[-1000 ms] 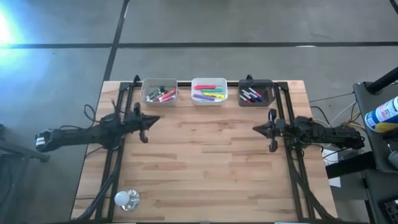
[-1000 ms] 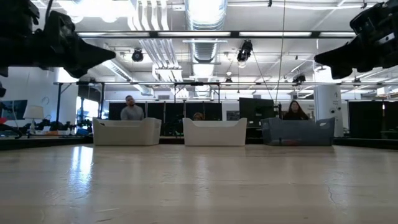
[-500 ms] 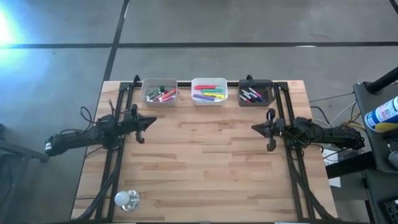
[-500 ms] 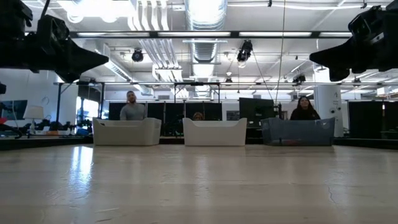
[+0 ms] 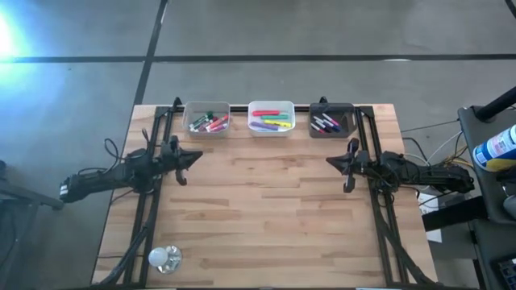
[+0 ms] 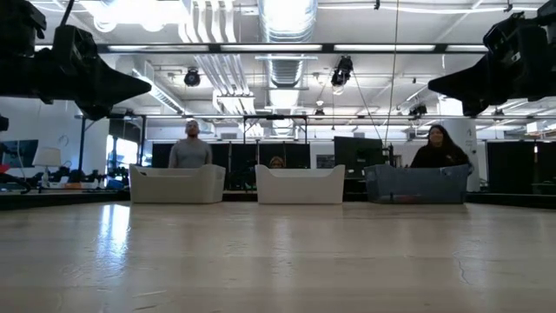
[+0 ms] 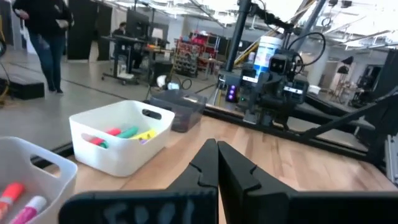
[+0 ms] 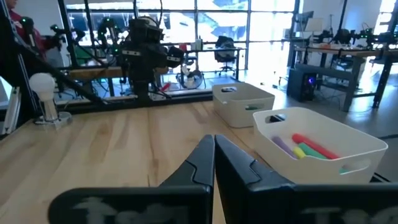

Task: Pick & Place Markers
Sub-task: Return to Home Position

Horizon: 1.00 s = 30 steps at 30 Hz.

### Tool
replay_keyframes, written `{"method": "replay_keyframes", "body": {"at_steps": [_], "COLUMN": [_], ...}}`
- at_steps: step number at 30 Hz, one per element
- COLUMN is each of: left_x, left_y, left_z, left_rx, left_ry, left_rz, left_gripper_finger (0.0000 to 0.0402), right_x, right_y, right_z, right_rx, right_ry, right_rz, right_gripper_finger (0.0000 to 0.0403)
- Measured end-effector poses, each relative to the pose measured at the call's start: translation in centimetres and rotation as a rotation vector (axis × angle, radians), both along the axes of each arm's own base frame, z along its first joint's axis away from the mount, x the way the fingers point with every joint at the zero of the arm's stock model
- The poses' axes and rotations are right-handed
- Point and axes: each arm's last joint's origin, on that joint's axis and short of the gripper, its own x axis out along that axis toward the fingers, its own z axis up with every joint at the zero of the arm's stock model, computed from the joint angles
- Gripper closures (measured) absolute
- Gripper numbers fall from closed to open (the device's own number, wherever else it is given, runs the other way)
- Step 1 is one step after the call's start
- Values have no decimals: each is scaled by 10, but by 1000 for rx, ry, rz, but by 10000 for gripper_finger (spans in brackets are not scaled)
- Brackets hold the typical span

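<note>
Wooden tabletop (image 5: pixel 266 217): markers (image 5: pixel 210 123) in three far-edge bins (image 5: pixel 271 104), third seemingly dark grey. Left gripper (image 5: pixel 190 159) and right gripper (image 5: pixel 334 164) hover apart, jaws pressed together, empty.

Markers (image 5: pixel 274 123) lie in three bins (image 5: pixel 271 103) at the table's (image 5: pixel 266 209) back

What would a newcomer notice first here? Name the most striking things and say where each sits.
At the far edge of the table stand a clear bin, a white bin and a black bin, all holding colourful markers. The left gripper and right gripper hang over the table's sides, jaws shut and empty. A white light bulb sits alone by the near corner on the left arm's side.
</note>
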Motion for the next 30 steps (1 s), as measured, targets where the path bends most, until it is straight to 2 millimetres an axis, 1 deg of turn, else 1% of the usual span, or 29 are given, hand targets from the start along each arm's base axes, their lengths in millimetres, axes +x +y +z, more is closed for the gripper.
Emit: {"method": "replay_keyframes", "body": {"at_steps": [30], "left_x": [0], "left_y": [0], "left_z": [0], "left_rx": [-14], "left_ry": [4], "left_rz": [-2], "left_gripper_finger": [402], "right_x": [0], "right_y": [0], "right_z": [0], "right_rx": [1], "right_ry": [1], "right_rz": [2], "right_gripper_finger": [394]}}
